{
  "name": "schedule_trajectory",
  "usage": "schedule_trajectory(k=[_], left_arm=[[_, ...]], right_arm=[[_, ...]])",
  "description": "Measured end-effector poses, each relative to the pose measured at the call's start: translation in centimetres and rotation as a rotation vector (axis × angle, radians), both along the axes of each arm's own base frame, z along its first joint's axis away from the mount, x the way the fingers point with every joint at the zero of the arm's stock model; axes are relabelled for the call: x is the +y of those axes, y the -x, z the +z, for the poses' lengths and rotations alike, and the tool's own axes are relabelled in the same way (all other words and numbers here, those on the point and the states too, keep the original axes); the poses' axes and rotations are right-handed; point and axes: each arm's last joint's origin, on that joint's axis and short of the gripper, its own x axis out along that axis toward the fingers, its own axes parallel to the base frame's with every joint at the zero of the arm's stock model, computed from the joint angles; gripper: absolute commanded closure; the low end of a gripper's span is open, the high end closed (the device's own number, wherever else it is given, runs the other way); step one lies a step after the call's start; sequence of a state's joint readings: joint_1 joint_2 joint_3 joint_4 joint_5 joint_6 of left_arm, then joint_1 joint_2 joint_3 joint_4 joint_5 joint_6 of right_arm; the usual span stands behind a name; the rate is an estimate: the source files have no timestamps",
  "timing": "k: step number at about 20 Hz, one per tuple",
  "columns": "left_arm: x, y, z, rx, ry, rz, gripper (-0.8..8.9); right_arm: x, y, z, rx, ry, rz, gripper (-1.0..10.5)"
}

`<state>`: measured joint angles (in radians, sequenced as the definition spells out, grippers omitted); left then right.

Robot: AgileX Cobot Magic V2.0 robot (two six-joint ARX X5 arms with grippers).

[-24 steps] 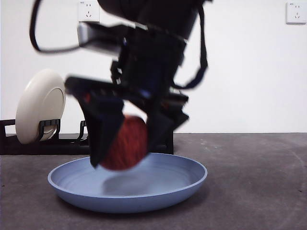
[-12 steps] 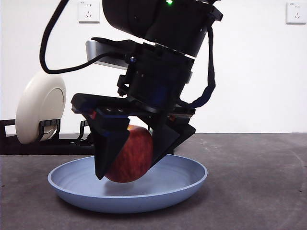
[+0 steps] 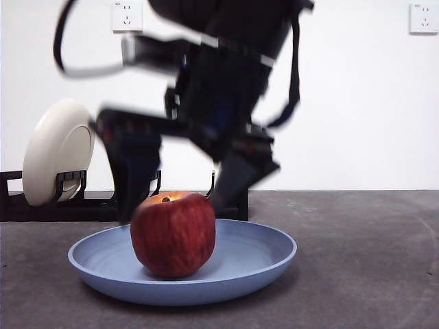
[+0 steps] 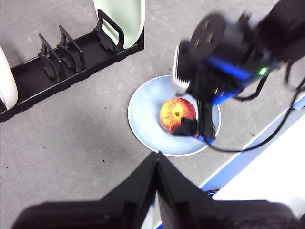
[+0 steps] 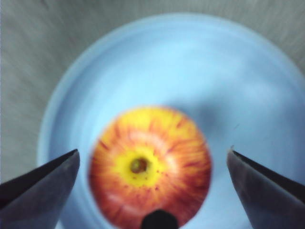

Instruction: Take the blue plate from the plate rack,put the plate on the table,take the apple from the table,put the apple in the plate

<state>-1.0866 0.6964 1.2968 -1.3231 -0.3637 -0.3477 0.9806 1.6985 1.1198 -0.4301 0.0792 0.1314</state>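
The red apple (image 3: 173, 234) stands upright in the light-blue plate (image 3: 260, 257) on the dark grey table (image 3: 357, 260). My right gripper (image 3: 180, 195) is open just above the apple, one jaw on each side, touching nothing. In the right wrist view the apple (image 5: 149, 171) lies between the spread jaws on the blue plate (image 5: 209, 67). My left gripper (image 4: 157, 155) is shut and empty, held high and back from the plate (image 4: 143, 114) and apple (image 4: 175, 113). The black plate rack (image 4: 66, 57) stands behind.
A cream-white plate (image 3: 57, 151) stands in the rack (image 3: 75, 202) at the left. A pale green plate (image 4: 121, 19) stands at the rack's other end. The table's blue-trimmed edge (image 4: 248, 148) runs close by the blue plate.
My right gripper has opened, let go of the apple and risen. The apple now rests in the blue plate.
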Motion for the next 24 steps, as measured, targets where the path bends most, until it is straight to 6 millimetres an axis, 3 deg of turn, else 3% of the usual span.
schedule_trajectory(k=[4, 5, 9, 12, 16, 24], left_arm=[[0.0, 0.0, 0.0, 0.0, 0.0, 0.0, 8.16], [0.0, 0.0, 0.0, 0.0, 0.0, 0.0, 8.16], [0.0, 0.0, 0.0, 0.0, 0.0, 0.0, 8.16], [0.0, 0.0, 0.0, 0.0, 0.0, 0.0, 8.16], [-0.3, -0.2, 0.0, 0.005, -0.011, 0.0, 8.16], [-1.8, -0.9, -0.3, 0.031, -0.06, 0.0, 8.16]], right_arm=[[-1.2, 0.7, 7.5, -0.104, -0.103, -0.021, 3.6], [-1.9, 1.1, 9.0, -0.123, -0.111, -0.03, 4.2], [-6.1, 3.7, 14.9, -0.204, -0.137, -0.052, 9.4], [-9.9, 6.1, 18.7, -0.307, -0.198, -0.059, 9.6], [-12.5, 7.7, 19.8, -0.334, -0.187, -0.07, 9.4], [-12.7, 7.9, 19.6, -0.317, -0.155, -0.065, 9.4]])
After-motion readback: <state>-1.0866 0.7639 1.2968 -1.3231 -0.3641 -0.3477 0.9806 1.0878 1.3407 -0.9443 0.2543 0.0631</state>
